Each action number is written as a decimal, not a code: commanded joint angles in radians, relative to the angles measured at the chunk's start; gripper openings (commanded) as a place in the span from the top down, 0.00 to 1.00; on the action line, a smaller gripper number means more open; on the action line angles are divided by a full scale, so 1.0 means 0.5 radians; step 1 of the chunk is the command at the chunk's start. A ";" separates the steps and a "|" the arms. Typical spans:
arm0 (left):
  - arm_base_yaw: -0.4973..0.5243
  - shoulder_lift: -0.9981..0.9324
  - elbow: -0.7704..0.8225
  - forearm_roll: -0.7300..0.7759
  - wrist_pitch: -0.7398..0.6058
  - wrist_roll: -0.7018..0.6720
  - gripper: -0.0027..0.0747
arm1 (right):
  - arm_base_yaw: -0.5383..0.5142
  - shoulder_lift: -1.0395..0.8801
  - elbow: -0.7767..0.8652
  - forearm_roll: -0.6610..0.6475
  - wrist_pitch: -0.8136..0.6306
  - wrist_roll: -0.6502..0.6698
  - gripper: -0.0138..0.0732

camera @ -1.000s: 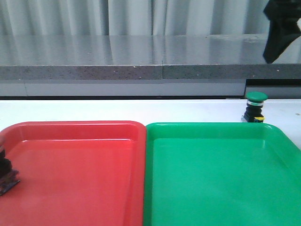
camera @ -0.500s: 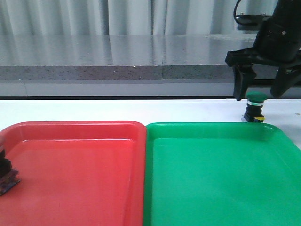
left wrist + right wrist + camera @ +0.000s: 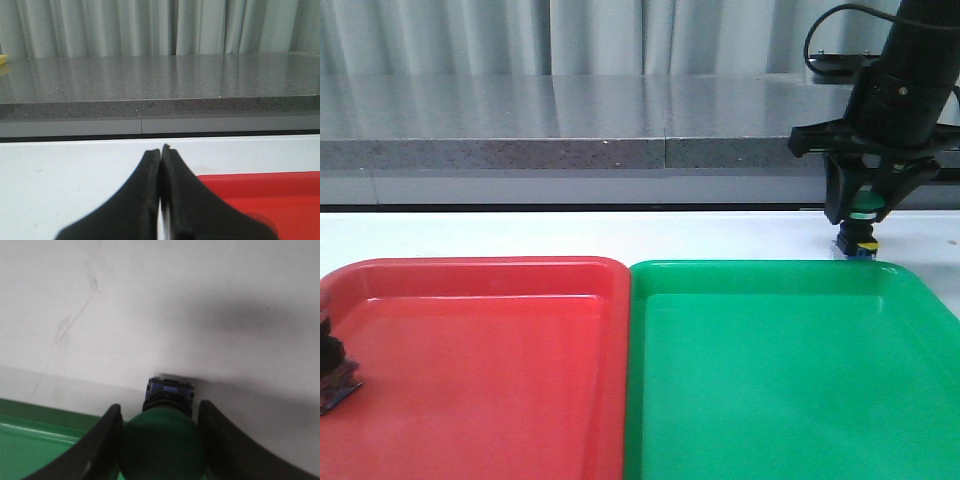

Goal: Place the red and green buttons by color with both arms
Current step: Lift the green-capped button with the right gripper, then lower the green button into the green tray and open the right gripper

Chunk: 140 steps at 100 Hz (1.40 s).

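plastic and metal make up the green mushroom-head push-button switch [image 3: 863, 222], so it looks rigid, light and hard to damage, though its smooth domed cap [image 3: 162, 445] could slip between flat fingers. the surer hold, in my judgement, is across the cap's edge or the collar just under it, squeezed squarely so the top-heavy body does not tip. the switch stands upright on the white table [image 3: 620, 235], just behind the far rim of the large green plastic tray [image 3: 770, 370].

the black right gripper [image 3: 863, 205] points straight down over it, its jaws apart with one finger on each side of the cap; the right wrist view shows them close alongside, but contact cannot be told. the black left gripper [image 3: 160, 155] sits low with its jaws pressed together, empty, next to the large red plastic tray [image 3: 260, 200]. the dark-red-capped switch [image 3: 332, 365] rests in that tray at its left edge.
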<state>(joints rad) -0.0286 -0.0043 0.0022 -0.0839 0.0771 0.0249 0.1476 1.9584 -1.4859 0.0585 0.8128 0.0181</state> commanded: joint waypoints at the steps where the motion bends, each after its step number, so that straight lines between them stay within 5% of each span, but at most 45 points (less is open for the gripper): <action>1: 0.002 -0.063 0.024 -0.020 -0.175 -0.005 0.99 | -0.003 -0.144 -0.088 0.016 -0.029 -0.004 0.53; 37: 0.002 -0.063 0.024 -0.020 -0.175 -0.005 0.99 | 0.001 -0.593 -0.001 0.127 0.112 0.199 0.53; 77: 0.002 -0.063 0.024 -0.020 -0.175 -0.005 0.99 | 0.243 -1.059 0.673 0.137 -0.086 0.432 0.53; 107: 0.002 -0.063 0.024 -0.020 -0.175 -0.005 0.99 | 0.447 -1.095 1.140 0.141 -0.336 0.481 0.53; 140: 0.002 -0.063 0.024 -0.020 -0.175 -0.005 0.99 | 0.453 -1.070 1.240 0.136 -0.430 0.518 0.46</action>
<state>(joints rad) -0.0286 -0.0043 0.0022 -0.0839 0.0771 0.0249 0.3725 1.4504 -0.8441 0.1263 0.6453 0.2765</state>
